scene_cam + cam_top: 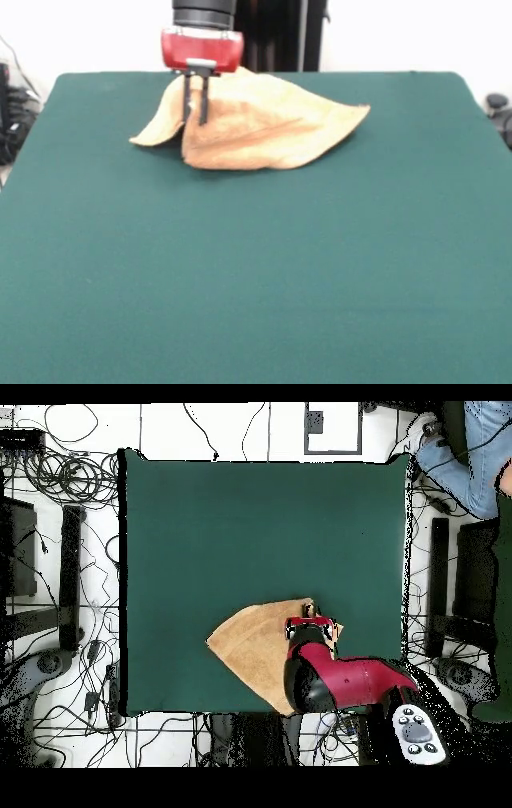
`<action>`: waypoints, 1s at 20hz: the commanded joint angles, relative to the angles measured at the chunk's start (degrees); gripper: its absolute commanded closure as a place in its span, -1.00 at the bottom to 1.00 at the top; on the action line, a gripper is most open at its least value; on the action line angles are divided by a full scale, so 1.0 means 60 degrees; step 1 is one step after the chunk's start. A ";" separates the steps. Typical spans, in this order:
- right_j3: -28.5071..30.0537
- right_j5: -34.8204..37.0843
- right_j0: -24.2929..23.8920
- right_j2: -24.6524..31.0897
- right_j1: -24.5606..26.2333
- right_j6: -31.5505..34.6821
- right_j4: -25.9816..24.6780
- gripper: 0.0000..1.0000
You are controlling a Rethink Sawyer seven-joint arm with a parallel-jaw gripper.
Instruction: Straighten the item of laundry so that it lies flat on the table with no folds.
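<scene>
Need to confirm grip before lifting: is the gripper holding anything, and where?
Cannot be told: the gripper stands at the tan-orange terry towel near its raised left fold, but contact isn't visible.

Front and overhead, table shared

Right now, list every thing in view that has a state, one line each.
towel: crumpled and folded over itself, not flat, lying near the table's robot-side edge.
gripper: lowered onto the towel's raised fold, fingers a narrow gap apart, cloth behind them; a grip cannot be told.
table: bare green cloth apart from the towel.
person: at the overhead view's corner, off the table.
</scene>
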 commanded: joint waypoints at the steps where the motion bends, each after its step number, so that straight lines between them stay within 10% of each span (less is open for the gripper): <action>1: -0.0945 -0.2028 0.0484 -0.0829 0.0551 0.0315 0.0369 1.00; 20: -0.0460 -0.6163 0.1901 -0.2964 0.0675 -0.0980 0.2046 1.00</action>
